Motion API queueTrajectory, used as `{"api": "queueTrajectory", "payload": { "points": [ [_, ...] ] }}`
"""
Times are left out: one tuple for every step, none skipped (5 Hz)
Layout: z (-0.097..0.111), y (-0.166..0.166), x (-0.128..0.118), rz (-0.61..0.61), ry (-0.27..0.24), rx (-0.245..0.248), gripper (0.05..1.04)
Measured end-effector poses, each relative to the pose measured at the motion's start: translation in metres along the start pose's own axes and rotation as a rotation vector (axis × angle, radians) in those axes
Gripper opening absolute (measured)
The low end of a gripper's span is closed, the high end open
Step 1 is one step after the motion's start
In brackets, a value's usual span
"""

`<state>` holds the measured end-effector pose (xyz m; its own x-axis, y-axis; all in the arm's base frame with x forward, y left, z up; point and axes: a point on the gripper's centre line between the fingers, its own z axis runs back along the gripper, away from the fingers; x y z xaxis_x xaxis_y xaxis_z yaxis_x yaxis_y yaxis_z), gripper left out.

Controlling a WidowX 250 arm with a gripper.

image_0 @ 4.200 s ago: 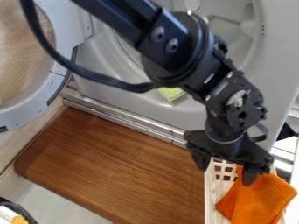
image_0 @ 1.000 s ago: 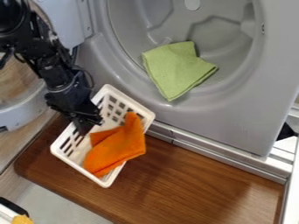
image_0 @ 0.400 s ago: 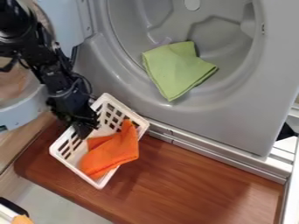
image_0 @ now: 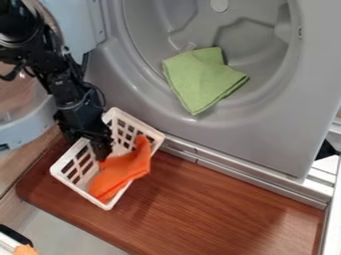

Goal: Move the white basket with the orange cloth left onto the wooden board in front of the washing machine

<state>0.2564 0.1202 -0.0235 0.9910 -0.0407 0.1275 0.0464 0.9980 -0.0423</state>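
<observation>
A wooden board (image_0: 220, 209) lies before a grey machine (image_0: 266, 134), its round door (image_0: 27, 128) open.

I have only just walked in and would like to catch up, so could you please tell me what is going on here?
A robot arm has its end effector at one long side of a white basket; whether it grips the basket is hard to tell. The basket holds an orange cloth and sits on a brown wooden board. Beyond it, a green cloth lies in a grey machine.
</observation>
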Motion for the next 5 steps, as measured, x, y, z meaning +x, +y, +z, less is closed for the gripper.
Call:
{"api": "queueTrajectory", "payload": {
  "points": [
    [0.006, -0.011, -0.001, -0.011, 0.01, -0.015, 1.009],
    [0.02, -0.037, 0.0, -0.092, 0.015, -0.017, 1.004],
    [0.062, -0.042, 0.017, -0.079, -0.101, 0.068, 0.999],
    [0.058, -0.035, 0.007, -0.024, -0.092, 0.067, 0.999],
    [0.058, -0.028, 0.004, 0.002, -0.098, 0.071, 0.999]
  ]
}}
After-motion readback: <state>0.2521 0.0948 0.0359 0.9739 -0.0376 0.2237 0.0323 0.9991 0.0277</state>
